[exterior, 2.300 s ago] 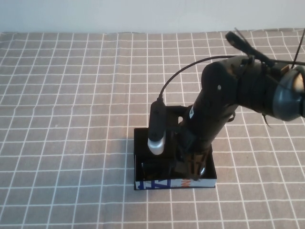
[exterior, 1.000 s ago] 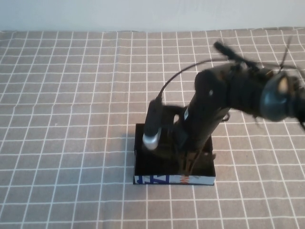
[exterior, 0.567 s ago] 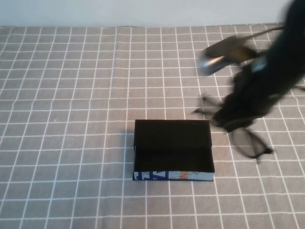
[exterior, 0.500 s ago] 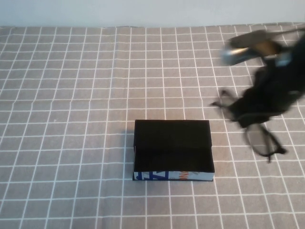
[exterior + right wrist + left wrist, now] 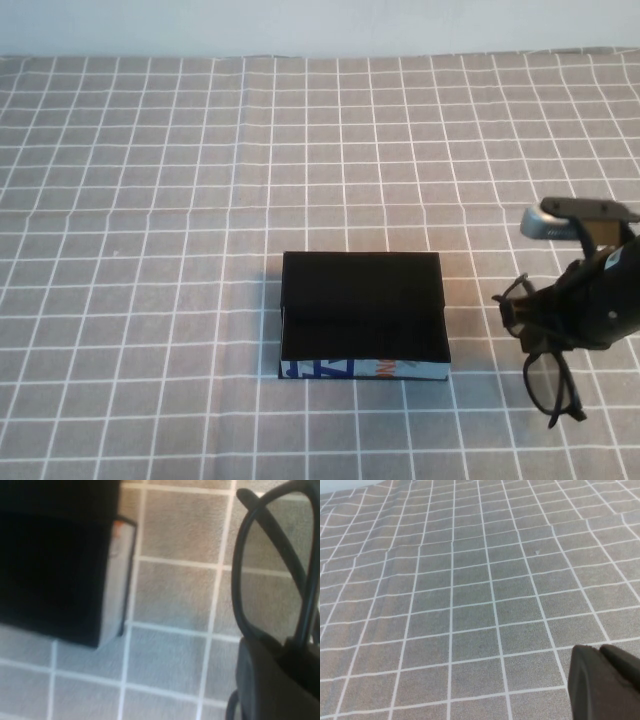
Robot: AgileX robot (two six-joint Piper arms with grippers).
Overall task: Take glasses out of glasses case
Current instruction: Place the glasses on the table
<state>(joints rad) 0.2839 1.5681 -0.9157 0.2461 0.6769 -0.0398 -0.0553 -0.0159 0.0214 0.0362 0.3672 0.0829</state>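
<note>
The glasses case (image 5: 362, 368) lies open in the middle of the table, black inside, with nothing showing in it; its white printed front faces me. My right gripper (image 5: 537, 328) hovers to the right of the case, low over the cloth, shut on the black glasses (image 5: 548, 385), which hang down from it with one lens toward the front. In the right wrist view the glasses' rim (image 5: 238, 580) curves out of the right gripper (image 5: 285, 672), and the case (image 5: 116, 585) lies beside it. My left gripper (image 5: 601, 661) is shut and empty over bare cloth; it is out of the high view.
A grey cloth with a white grid (image 5: 150, 250) covers the whole table. A pale wall runs along the far edge (image 5: 320, 25). Only the case and the glasses are on the cloth.
My right gripper lifted the glasses out of the case, swung them right and back, then came forward and lower beside the case. The case stayed put.
</note>
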